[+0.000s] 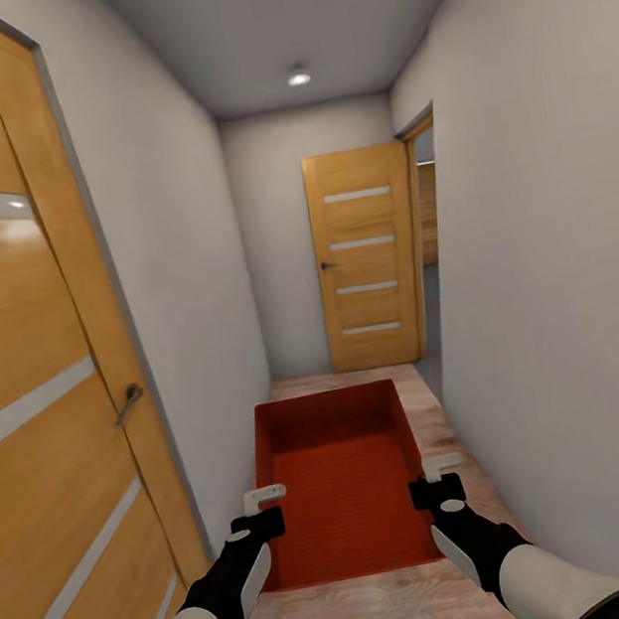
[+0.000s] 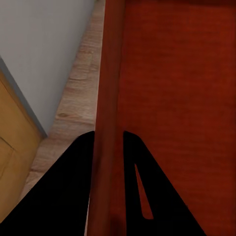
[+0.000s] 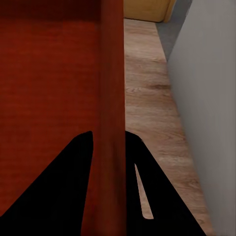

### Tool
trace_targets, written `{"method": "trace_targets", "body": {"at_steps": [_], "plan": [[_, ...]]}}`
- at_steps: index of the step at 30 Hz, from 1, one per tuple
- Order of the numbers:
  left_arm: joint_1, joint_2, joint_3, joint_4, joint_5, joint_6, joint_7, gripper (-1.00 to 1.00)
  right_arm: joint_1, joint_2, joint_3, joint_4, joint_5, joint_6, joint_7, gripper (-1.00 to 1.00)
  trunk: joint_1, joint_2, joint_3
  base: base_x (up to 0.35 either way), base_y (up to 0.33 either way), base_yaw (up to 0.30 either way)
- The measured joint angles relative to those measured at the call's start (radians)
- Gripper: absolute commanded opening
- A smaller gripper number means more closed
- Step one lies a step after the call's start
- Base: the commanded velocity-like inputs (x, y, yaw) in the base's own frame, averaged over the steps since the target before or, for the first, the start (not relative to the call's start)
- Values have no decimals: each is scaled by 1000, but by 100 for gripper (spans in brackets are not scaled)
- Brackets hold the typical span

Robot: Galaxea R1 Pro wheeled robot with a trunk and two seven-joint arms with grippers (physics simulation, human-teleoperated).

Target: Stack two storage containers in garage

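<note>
One orange-red storage container [image 1: 344, 485] hangs in front of me above the wood-plank floor, held level between both arms, its ribbed inside facing up. My left gripper [image 1: 257, 525] is shut on its left wall [image 2: 109, 98], with one black finger on each side of the thin wall. My right gripper [image 1: 437, 489] is shut on the right wall [image 3: 112, 98] in the same way. The other container is out of view. The garage and its concrete floor are partly in view through the open doorway.
I am in a narrow corridor with pale grey walls. A wooden panel door [image 1: 32, 396] stands close on the left. Another panel door [image 1: 367, 260] is at the far end beside an open doorway [image 1: 434, 258] on the right. Light wood-plank floor [image 1: 370, 612] runs ahead.
</note>
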Motion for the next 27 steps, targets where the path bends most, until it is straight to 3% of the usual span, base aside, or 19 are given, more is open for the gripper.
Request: {"method": "trace_targets", "body": {"at_steps": [16, 27], "plan": [[0, -1, 1, -2, -5, 0, 0, -100, 0, -1, 4, 2, -7, -5, -1, -100, 0, 0, 0, 322, 0, -4], [0, 1, 2, 0, -5, 0, -4, -100, 0, 1, 2, 1, -5, -3, -2, -100, 0, 0, 0, 322, 0, -198]]}}
